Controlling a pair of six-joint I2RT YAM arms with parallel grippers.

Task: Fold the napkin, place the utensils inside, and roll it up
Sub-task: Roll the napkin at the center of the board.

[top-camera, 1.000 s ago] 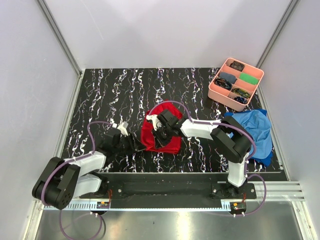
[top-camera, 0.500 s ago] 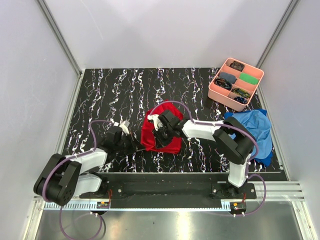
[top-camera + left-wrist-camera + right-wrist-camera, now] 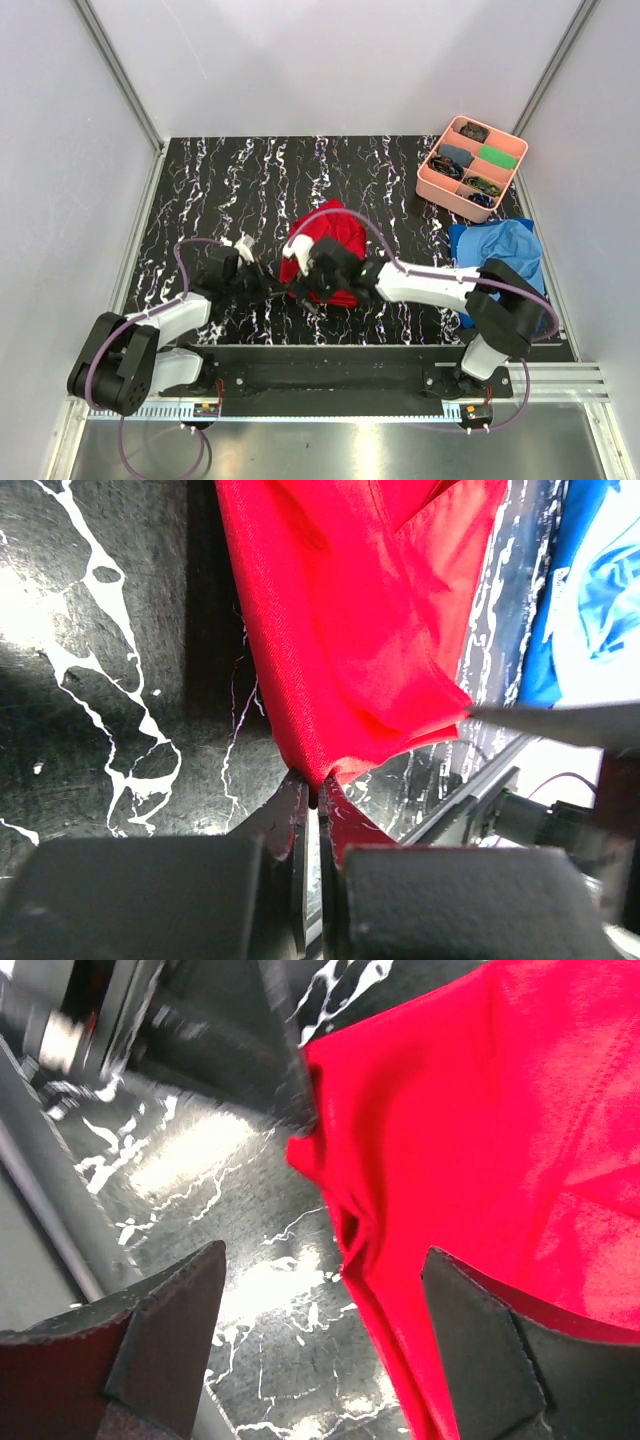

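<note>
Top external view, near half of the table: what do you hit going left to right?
left gripper → red napkin → blue cloth

Open table (image 3: pixel 220 180) behind napkin (image 3: pixel 330 235); tray (image 3: pixel 455 205), blue cloth (image 3: pixel 500 250) rightward

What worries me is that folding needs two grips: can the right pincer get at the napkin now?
Probably yes: the right pincer hangs open just above the napkin, nothing between them. The left pincer grips a corner close by, which may crowd it.
</note>
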